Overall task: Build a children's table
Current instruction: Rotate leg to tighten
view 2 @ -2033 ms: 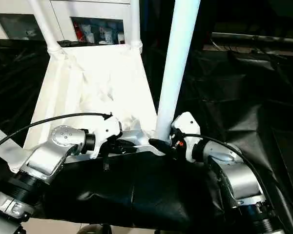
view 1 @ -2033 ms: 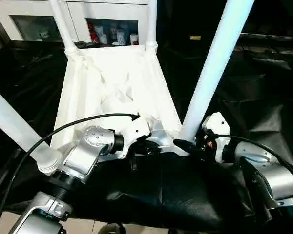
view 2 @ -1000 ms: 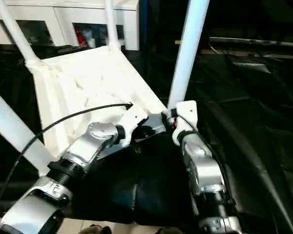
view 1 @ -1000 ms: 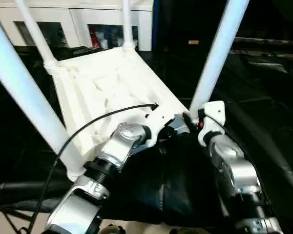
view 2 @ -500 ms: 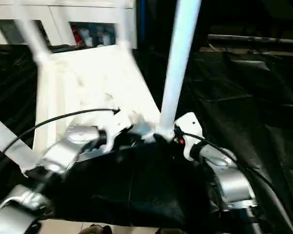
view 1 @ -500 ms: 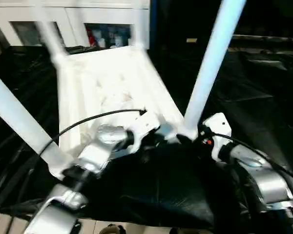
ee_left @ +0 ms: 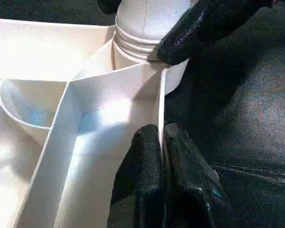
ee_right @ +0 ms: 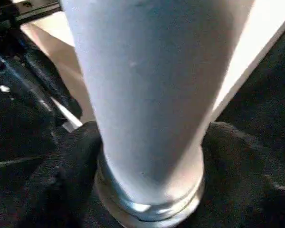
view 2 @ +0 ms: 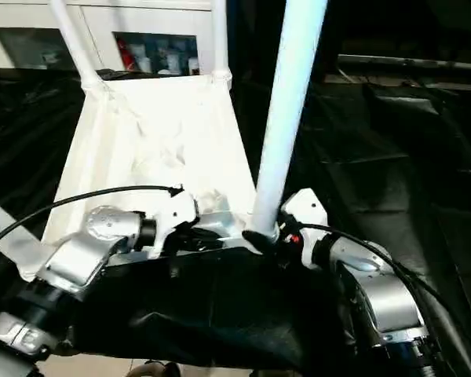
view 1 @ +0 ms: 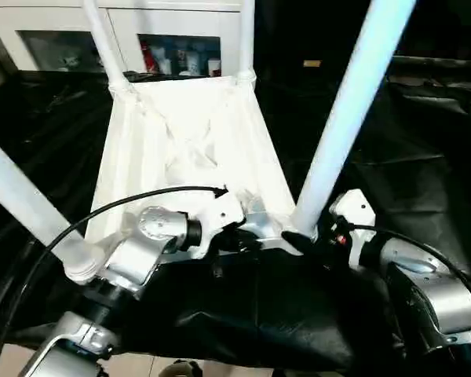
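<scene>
**Operator:** White plastic everywhere. Where is the children's table [view 1: 190, 149], and what does each tool have?

**Technician:** You have it upside down on black sheeting [view 1: 243, 314], ribbed underside up, with four legs seated in the corner sockets. Your left tool [ee_left: 160, 142] is pinched shut on the thin outer wall of the top, one finger either side of it, just beside the near right socket. Your right tool [view 2: 268, 237] straddles the base of the near right leg [view 1: 341, 126], a black finger [ee_right: 69, 175] on each side at the threaded collar. The jaws stand wide around the leg; whether they press on it or merely bracket it, you cannot tell from these views.

**Operator:** What can go wrong from here?

**Technician:** Three faults, by judgement.
1. Cross-threading. If you turn the leg while it leans off the socket axis, the thread may bind and the leg will sit crooked.
2. Slip. The leg is smooth and tapered; a loose right tool would spin around it without turning it.
3. Top rotation. The left tool holds only a thin wall. Torque from the right tool could flex that wall or pull it out of the pinch, and the whole top would then skid on the slick sheeting.

**Operator:** Anything behind the work?

**Technician:** A white cabinet [view 1: 63, 31] stands beyond the far legs, well apart from both tools.
</scene>
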Motion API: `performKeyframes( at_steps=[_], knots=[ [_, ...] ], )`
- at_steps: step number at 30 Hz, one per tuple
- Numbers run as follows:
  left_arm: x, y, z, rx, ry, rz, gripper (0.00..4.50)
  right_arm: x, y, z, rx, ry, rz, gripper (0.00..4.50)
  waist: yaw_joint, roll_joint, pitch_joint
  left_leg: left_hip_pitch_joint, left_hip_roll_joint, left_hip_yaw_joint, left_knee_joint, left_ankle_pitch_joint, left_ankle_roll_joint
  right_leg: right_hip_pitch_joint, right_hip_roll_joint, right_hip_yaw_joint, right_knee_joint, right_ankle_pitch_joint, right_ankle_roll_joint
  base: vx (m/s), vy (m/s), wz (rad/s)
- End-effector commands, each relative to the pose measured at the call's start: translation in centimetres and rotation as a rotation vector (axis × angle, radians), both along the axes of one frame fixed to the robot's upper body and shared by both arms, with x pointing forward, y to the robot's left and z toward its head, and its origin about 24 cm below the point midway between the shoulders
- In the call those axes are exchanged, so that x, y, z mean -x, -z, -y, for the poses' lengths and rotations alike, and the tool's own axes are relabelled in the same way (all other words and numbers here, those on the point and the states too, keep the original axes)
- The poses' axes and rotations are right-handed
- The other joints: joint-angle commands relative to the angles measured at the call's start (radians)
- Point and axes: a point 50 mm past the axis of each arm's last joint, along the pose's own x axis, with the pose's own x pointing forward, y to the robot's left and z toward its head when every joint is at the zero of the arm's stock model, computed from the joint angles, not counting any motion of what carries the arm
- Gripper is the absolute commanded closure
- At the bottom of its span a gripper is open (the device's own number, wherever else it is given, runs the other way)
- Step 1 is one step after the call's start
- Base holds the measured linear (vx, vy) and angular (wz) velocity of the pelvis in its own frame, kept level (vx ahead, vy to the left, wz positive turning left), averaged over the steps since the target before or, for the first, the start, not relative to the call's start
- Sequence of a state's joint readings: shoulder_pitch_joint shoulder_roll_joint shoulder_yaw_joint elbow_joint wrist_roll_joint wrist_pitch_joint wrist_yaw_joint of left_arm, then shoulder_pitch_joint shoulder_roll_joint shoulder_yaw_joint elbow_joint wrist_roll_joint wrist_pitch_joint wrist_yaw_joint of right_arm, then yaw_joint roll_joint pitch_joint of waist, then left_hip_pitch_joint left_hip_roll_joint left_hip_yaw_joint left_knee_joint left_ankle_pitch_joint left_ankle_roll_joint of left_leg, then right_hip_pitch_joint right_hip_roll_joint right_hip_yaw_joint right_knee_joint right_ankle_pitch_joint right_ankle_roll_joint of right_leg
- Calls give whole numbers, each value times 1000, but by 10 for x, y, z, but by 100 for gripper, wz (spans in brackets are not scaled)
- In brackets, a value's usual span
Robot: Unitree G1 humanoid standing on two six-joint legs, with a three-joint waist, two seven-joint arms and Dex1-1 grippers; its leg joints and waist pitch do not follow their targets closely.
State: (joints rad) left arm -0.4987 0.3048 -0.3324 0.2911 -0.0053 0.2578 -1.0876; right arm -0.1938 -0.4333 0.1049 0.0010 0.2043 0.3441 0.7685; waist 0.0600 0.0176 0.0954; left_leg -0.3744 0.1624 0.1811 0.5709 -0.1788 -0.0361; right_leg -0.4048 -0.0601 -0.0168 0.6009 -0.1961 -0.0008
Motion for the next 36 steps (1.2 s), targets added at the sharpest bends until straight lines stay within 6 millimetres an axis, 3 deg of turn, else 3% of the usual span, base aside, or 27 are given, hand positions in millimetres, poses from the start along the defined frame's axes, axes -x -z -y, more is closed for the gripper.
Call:
performKeyframes(
  at_steps=[1,6,10,13,15,17,19,22,25,28,31,32,36],
  knots=[
    [5,1,3,46,28,-28,450,1,-3,-3,-15,-14,2,106,3,-25,-67,7,60,-17,-51,-92,119,52,-77,37,-59,-74,-259,0,0,0],
    [5,1,1,43,25,-29,450,-1,-2,-4,-15,-15,8,157,3,-26,-69,6,58,-17,-48,-74,126,54,-77,37,-55,-42,-265,0,0,0],
    [5,2,1,37,17,-32,450,0,-1,-6,-19,-11,9,173,2,-24,-67,6,58,-17,-48,-83,123,53,-76,36,-56,-57,-266,0,0,0],
    [-10,7,0,5,-143,-13,450,-9,11,-5,28,134,27,178,-1,-24,-67,6,58,-16,-48,-86,114,50,-76,36,-57,-65,-268,0,0,0],
    [-11,7,1,4,-150,-12,450,-10,12,-5,31,144,28,178,-5,-26,-62,7,54,-17,-51,-126,88,49,-76,35,-65,-144,-258,0,0,0],
    [-23,10,7,-5,-276,0,450,-22,24,-7,23,359,12,181,-12,-23,-54,11,52,-17,-55,-190,53,40,-76,38,-80,-280,-229,0,0,0],
    [-30,11,16,4,-366,0,450,-29,31,-13,-20,506,-27,181,-16,-27,-56,12,50,-20,-58,-207,24,42,-77,38,-84,-350,-202,0,0,0],
    [-39,11,34,26,-473,-2,450,-36,40,-30,-41,634,-87,181,-16,-24,-58,14,51,-21,-59,-196,18,36,-75,42,-83,-309,-196,0,0,0],
    [-39,10,48,37,-472,-12,450,-41,41,-43,-4,649,-78,181,-16,-25,-60,12,48,-23,-59,-196,17,42,-74,40,-81,-282,-196,0,0,0],
    [-38,7,58,46,-447,4,450,-43,36,-58,-37,583,-54,181,-12,-28,-65,8,48,-20,-54,-147,54,48,-75,41,-72,-159,-208,0,0,0],
    [-37,5,61,49,-409,15,450,-42,31,-64,-68,547,-24,181,-8,-31,-62,8,48,-19,-55,-157,69,47,-78,39,-77,-191,-205,0,0,0],
    [-36,5,60,46,-404,25,450,-43,30,-63,-59,557,-13,112,-8,-30,-61,9,49,-19,-56,-169,65,46,-78,39,-79,-224,-200,0,0,0],
    [-36,8,52,16,-378,65,450,-46,27,-53,-28,566,27,84,-8,-33,-59,6,52,-23,-63,-190,52,45,-77,38,-81,-267,-178,0,0,0]
  ],
)
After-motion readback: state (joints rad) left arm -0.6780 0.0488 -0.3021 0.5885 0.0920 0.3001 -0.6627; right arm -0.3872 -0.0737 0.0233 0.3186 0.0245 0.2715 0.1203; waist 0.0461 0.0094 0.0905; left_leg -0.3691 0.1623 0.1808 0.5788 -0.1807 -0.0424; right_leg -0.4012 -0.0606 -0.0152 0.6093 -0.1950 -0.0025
